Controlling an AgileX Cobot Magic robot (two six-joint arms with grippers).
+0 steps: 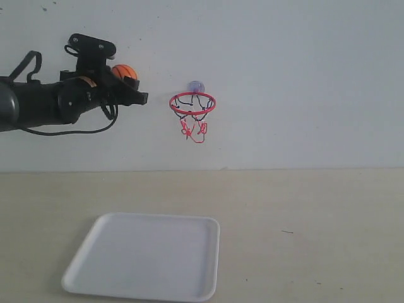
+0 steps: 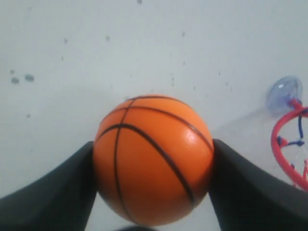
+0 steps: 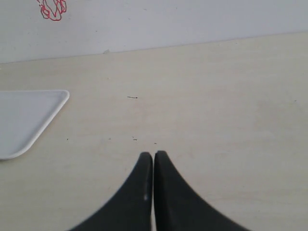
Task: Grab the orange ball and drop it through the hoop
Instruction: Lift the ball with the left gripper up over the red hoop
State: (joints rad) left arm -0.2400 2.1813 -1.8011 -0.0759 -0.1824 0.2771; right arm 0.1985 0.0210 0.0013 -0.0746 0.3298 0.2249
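Observation:
The orange ball [image 1: 124,71] with black seams is held high in the air by my left gripper [image 1: 129,85], which is shut on it. In the left wrist view the orange ball [image 2: 153,160] fills the space between both dark fingers [image 2: 243,187]. The hoop [image 1: 192,103], a red ring with a red-and-black net, hangs on the wall from a greyish suction cup [image 1: 196,86], to the right of the ball and slightly lower. The hoop's rim [image 2: 281,147] shows at the edge of the left wrist view. My right gripper [image 3: 153,155] is shut and empty above the table.
A white tray [image 1: 146,257] lies on the beige table [image 1: 303,227] at the front left, below the left arm. The tray's corner [image 3: 29,118] shows in the right wrist view. The white wall [image 1: 303,76] stands behind the hoop.

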